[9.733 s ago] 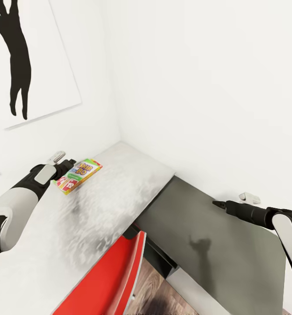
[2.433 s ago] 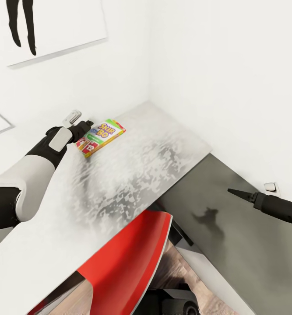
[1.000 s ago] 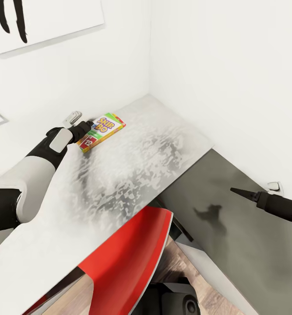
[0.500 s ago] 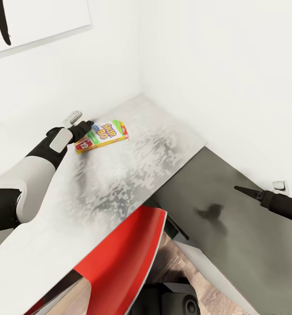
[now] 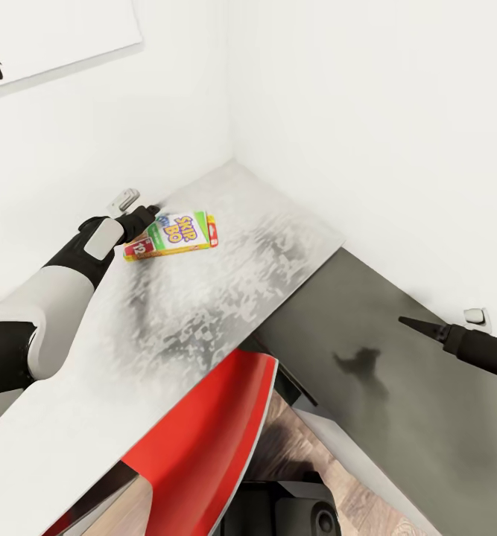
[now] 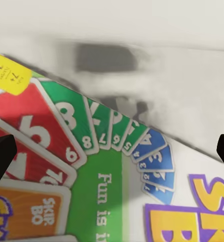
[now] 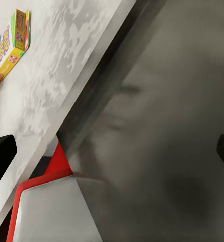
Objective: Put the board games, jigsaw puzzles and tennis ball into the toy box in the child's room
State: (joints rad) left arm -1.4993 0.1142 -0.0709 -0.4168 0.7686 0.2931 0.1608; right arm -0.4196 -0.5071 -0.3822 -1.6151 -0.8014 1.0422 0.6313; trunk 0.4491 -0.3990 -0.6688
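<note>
1. Your left gripper (image 5: 150, 216) sits at the near end of the Skip-Bo board game (image 5: 175, 235), which lies flat on the table (image 5: 226, 298) close to the corner of the white walls (image 5: 367, 112).
2. In the left wrist view, the fingertips (image 6: 1, 159) stand wide apart at either edge with the box face (image 6: 91, 191) between them. That reads as parted jaws hovering above the box, not yet clamped.
3. Your right gripper (image 5: 408, 323) hangs well apart over the dark grey side panel (image 5: 397, 402), probably parked out of the way. From the head it looks like one closed point, while its wrist view shows dark tips at both edges, so I cannot tell its state.
4. A red chair (image 5: 203, 439) tucks under the table edge, its lower part cut off.
</note>
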